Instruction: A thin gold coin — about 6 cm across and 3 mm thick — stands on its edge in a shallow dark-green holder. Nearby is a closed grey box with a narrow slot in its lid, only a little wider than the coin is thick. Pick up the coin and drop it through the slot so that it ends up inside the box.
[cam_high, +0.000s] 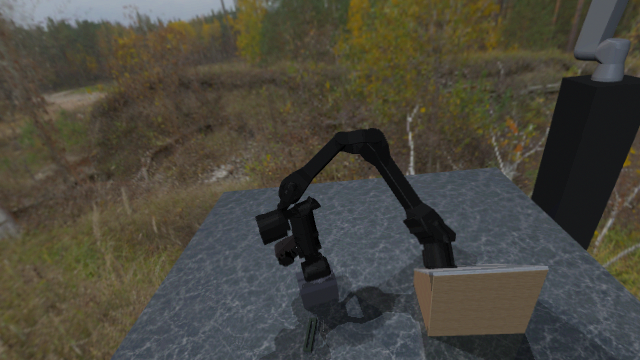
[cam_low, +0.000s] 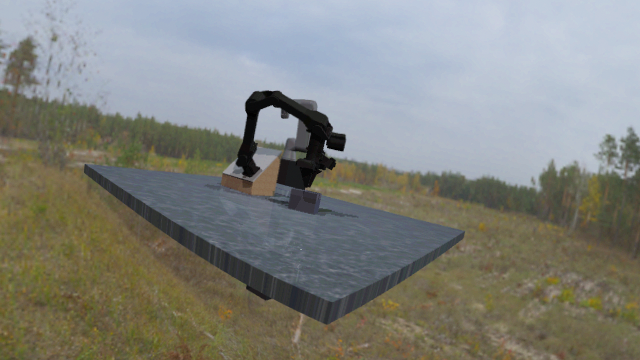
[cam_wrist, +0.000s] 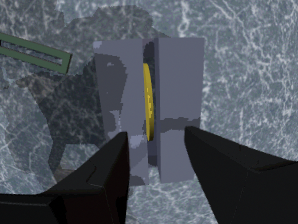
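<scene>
Gold coin (cam_wrist: 148, 103) edge-down in grey box (cam_wrist: 149, 112) slot, freed by parted, empty gripper (cam_wrist: 154, 156): best kept centred above box, lifted straight.
</scene>
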